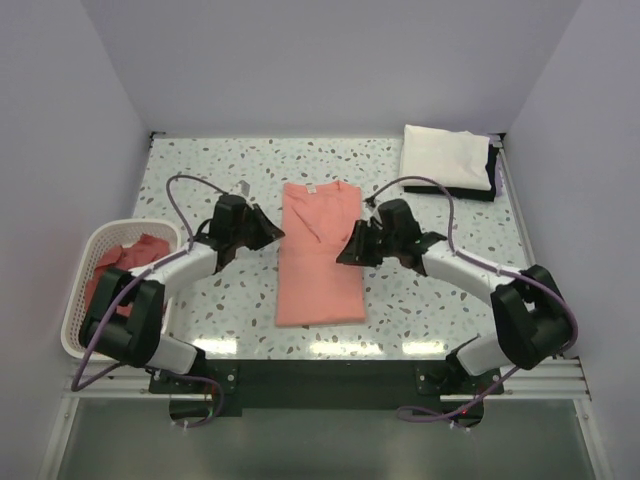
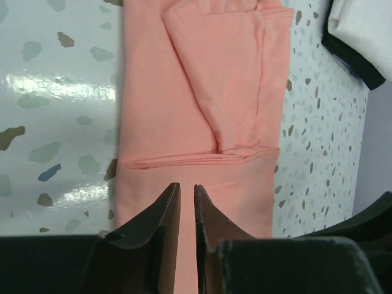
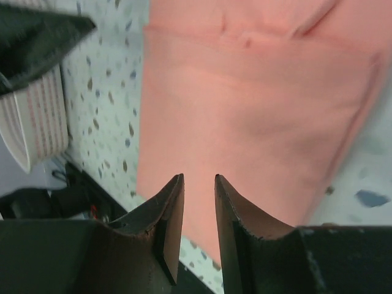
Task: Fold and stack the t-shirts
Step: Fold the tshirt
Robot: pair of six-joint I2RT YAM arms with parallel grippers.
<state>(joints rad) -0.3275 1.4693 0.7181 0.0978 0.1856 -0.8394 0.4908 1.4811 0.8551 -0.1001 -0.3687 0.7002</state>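
One salmon-pink t-shirt (image 1: 318,265) lies flat in the middle of the table, folded into a long strip with its collar at the far end. It fills the left wrist view (image 2: 184,110) and the right wrist view (image 3: 245,110). More pink shirts (image 1: 125,258) lie crumpled in the basket. My left gripper (image 1: 275,235) hovers at the shirt's left edge, its jaws almost together and empty (image 2: 187,187). My right gripper (image 1: 345,255) hovers at the shirt's right edge, its jaws a little apart and empty (image 3: 199,177).
A white lattice basket (image 1: 80,300) stands at the table's left edge. A folded white cloth (image 1: 445,158) on a black one (image 1: 493,170) lies at the back right corner. Grey walls close in on three sides.
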